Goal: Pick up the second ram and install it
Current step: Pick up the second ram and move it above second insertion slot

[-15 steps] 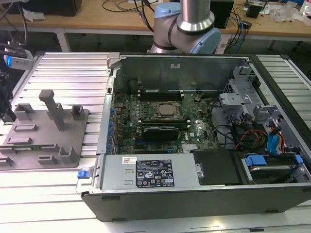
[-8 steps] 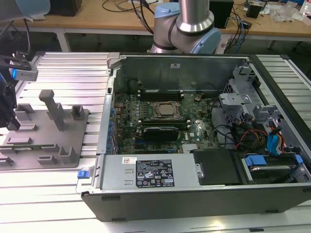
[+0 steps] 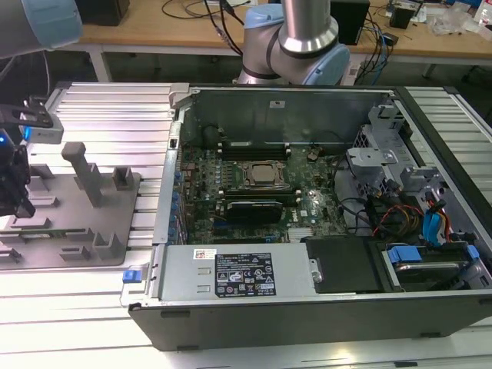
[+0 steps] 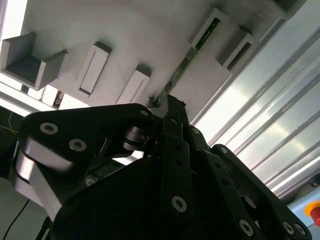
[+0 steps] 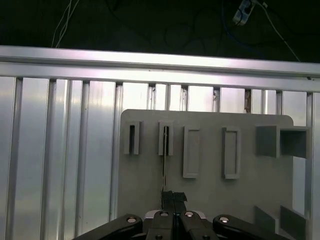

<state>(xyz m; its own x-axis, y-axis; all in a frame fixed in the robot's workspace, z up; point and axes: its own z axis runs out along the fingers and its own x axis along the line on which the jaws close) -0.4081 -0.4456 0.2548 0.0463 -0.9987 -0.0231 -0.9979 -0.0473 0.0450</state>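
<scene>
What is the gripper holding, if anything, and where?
The gripper looks shut on the second ram, pinching its flat faces; one end sits in the grey holder tray.

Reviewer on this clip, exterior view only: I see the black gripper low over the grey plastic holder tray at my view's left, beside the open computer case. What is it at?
Observer: In the first wrist view a thin green circuit-board stick, the second ram, stands on edge, its far end in a slotted post of the grey plastic holder tray.
Operator: And the gripper against it?
Observer: In the second wrist view the gripper sits at that stick's near end, in line with it.
</scene>
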